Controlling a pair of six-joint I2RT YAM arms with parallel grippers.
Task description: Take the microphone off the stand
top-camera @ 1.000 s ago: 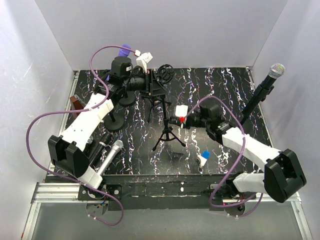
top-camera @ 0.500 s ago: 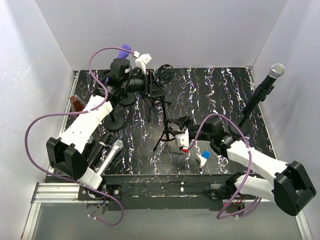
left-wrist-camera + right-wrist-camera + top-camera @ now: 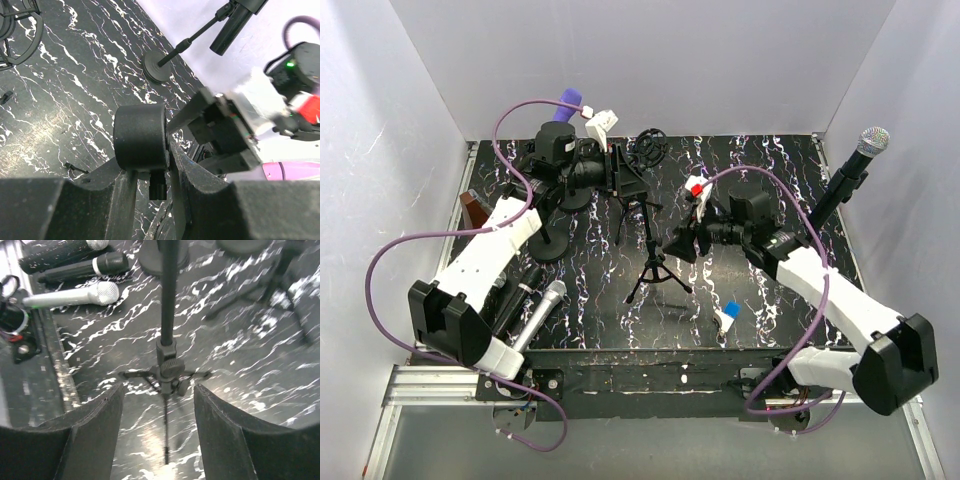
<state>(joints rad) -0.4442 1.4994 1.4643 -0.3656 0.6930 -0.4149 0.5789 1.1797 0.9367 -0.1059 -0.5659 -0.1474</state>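
A black microphone (image 3: 140, 137) sits at the top of a black tripod stand (image 3: 655, 262), and my left gripper (image 3: 145, 167) is shut on its round body. From above, the left gripper (image 3: 611, 172) is a little behind the middle of the table, over the stand's head. How the microphone sits in the stand's clip is hidden. My right gripper (image 3: 679, 243) hangs open just right of the stand's pole. In the right wrist view the stand's hub (image 3: 169, 372) shows beyond the wide gap of the right gripper (image 3: 159, 395), which holds nothing.
A silver microphone (image 3: 542, 311) and black ones lie near the left front. A round-base stand (image 3: 552, 245) is at the left and a shock mount (image 3: 650, 148) at the back. Another microphone on a tall stand (image 3: 865, 148) leans at the right wall. A blue-and-white clip (image 3: 727, 313) lies near the front.
My right gripper opened, dipped toward the front, then swung back up beside the pole, turned partway. The left gripper kept its grip and shifted slightly toward the front left.
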